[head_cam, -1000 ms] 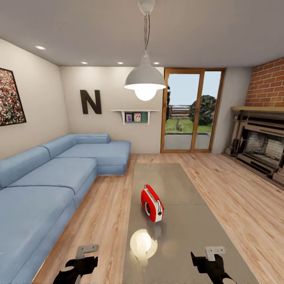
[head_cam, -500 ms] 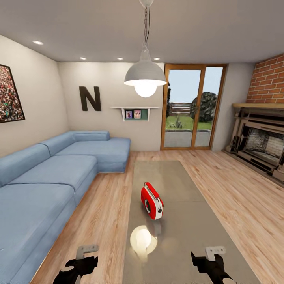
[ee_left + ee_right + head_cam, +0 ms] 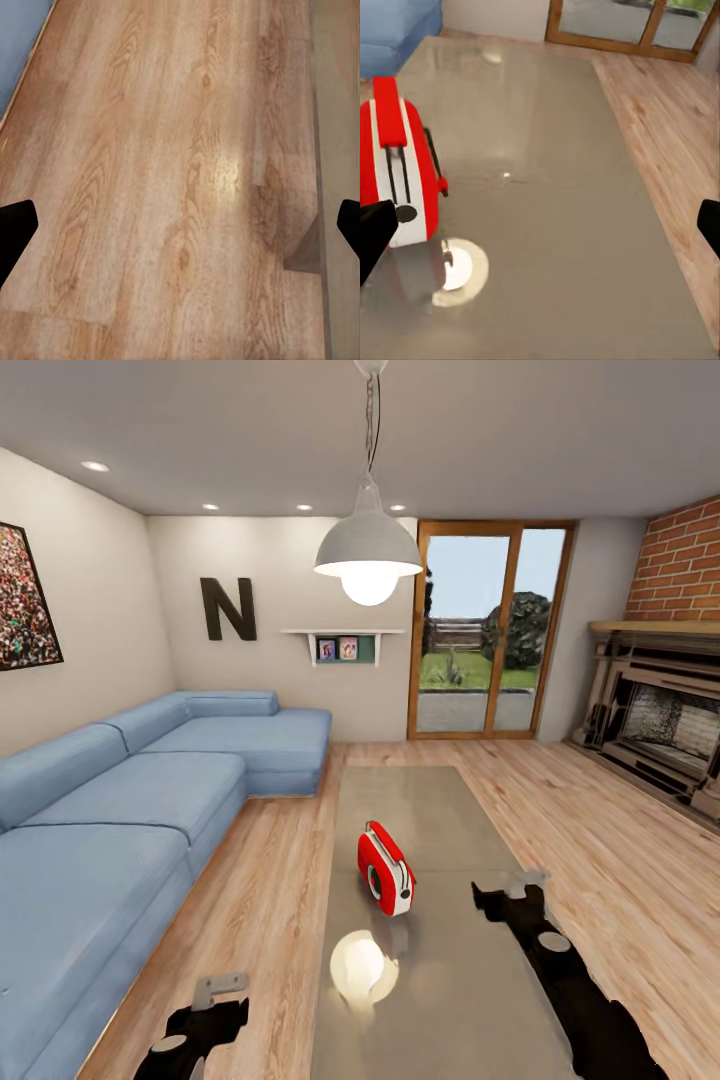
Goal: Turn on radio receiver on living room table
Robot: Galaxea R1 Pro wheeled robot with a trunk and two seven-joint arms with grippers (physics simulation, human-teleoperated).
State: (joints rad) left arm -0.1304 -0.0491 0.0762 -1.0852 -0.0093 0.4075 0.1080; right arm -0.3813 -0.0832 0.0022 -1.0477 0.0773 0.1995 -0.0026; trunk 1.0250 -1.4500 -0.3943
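Red radio receiver (image 3: 386, 869) sits beside the right end effector (image 3: 510, 896), spread wide, holding nothing.

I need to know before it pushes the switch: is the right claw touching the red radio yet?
Apart. The head view shows bare table between the right claw and the radio.

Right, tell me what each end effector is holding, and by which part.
Nothing is held. The right end effector is open above the table, apart from the radio. The left end effector is open over the floor.
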